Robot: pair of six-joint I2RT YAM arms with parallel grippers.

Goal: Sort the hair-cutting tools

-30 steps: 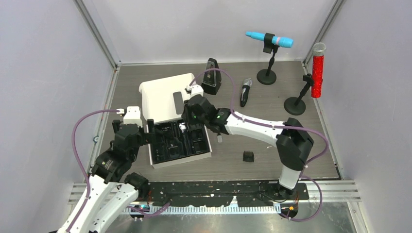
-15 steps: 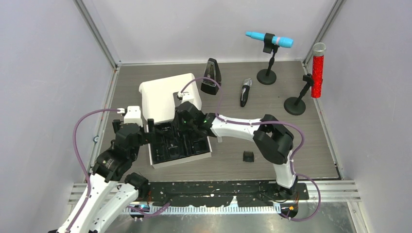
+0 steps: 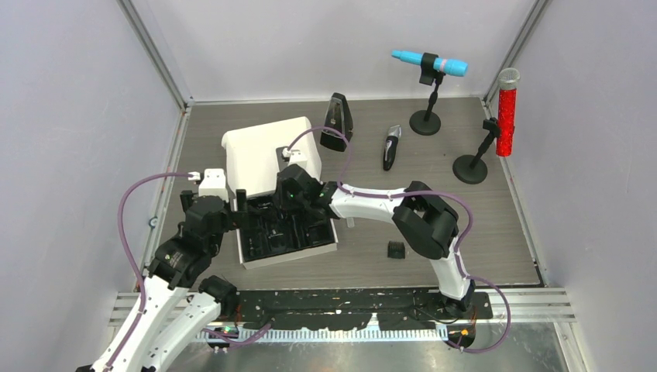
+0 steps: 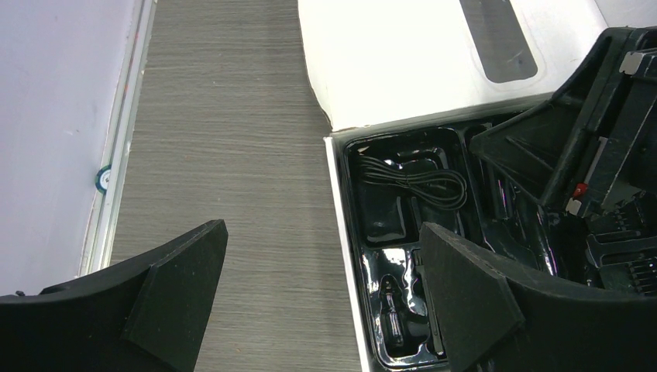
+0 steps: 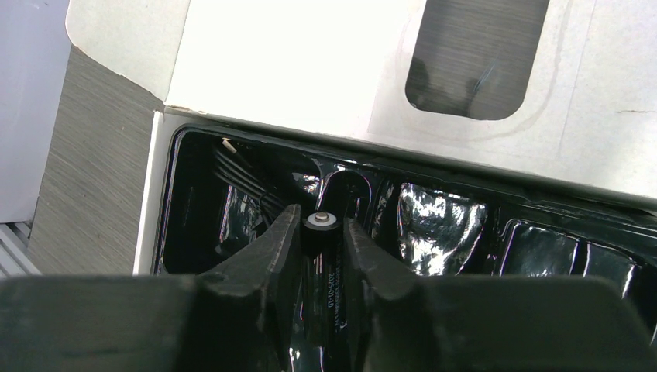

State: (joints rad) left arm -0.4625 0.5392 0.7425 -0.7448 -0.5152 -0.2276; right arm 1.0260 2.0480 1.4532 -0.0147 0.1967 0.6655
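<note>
My right gripper [image 5: 320,218] is shut on a short black cylinder [image 5: 331,267] with a silver cap and holds it over the black moulded tray [image 5: 442,221] of the open white box. In the top view this gripper [image 3: 292,203] is over the tray's [image 3: 249,249] middle. My left gripper [image 4: 321,232] is open and empty and straddles the tray's left wall [image 4: 338,225]. A coiled black cable [image 4: 414,180] and a tiny bottle [image 4: 390,310] lie in tray pockets. The black-and-silver clipper [image 3: 391,147] lies on the table at the back. A black comb guard [image 3: 397,249] lies to the right of the box.
The box's white lid [image 3: 259,155] lies open behind the tray. A black metronome [image 3: 335,122] stands to the right of the lid. A blue microphone [image 3: 430,63] and a red microphone [image 3: 507,108] stand on round bases at the back right. Grey walls close off the table's sides.
My right gripper has moved left and nearer, from the tray's back right edge to over its middle, with its elbow swinging left. The left arm has not moved.
</note>
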